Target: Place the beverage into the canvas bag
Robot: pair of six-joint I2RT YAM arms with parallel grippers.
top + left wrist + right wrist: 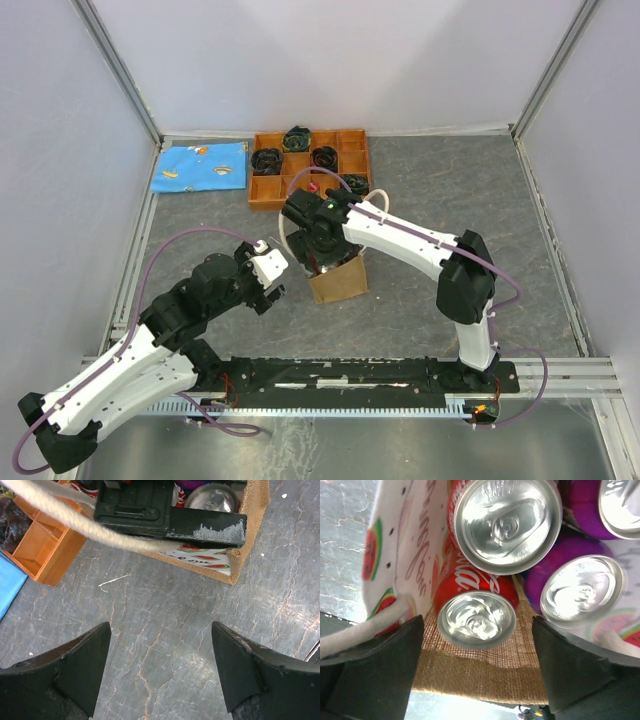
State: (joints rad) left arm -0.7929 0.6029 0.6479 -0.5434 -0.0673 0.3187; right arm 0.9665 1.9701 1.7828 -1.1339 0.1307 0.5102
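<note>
The tan canvas bag stands upright mid-table; its burlap wall and white rope handle show in the wrist views. Inside it stand several cans: a red cola can, a second red can and purple cans. My right gripper hangs over the bag's mouth. In the right wrist view the gripper is open, its fingers apart on either side of the lower red can and not touching it. My left gripper is open and empty over bare table left of the bag.
An orange compartment tray with dark bundled items stands behind the bag; its corner shows in the left wrist view. A blue patterned cloth lies at the back left. White walls enclose the table.
</note>
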